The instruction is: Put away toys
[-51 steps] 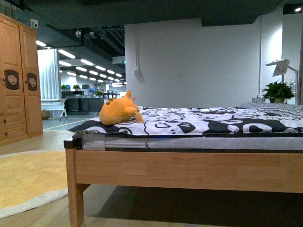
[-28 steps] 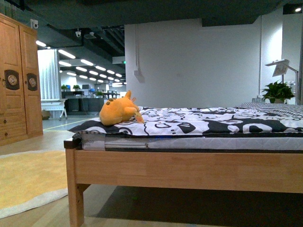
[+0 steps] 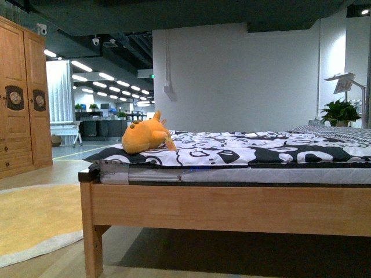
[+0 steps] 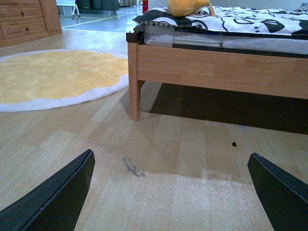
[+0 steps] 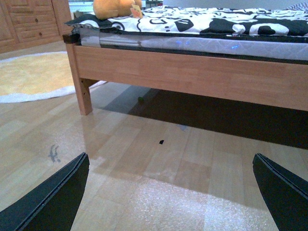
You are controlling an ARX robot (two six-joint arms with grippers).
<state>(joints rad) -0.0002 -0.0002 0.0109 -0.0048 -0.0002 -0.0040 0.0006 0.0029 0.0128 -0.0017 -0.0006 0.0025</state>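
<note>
Hovering over the floor (image 4: 183, 144) with left gripper (image 4: 171, 154) and right gripper (image 5: 170, 155) both spread wide and empty, facing the orange plush toy (image 3: 146, 135) at a corner of the bed (image 3: 232, 207)

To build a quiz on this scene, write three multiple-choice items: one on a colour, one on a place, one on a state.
1. The rug is mainly: A yellow; B blue; C red.
2. The plush toy lies: A on the bed; B on the rug; C under the bed.
3. The left gripper and right gripper are: A both shut; B both open and empty; C both holding the plush toy.

Answers:
1 A: the front view shows yellow pile with a pale edge.
2 A: it rests on top of the bed near a corner.
3 B: each wrist view shows a wide gap with nothing held.
</note>
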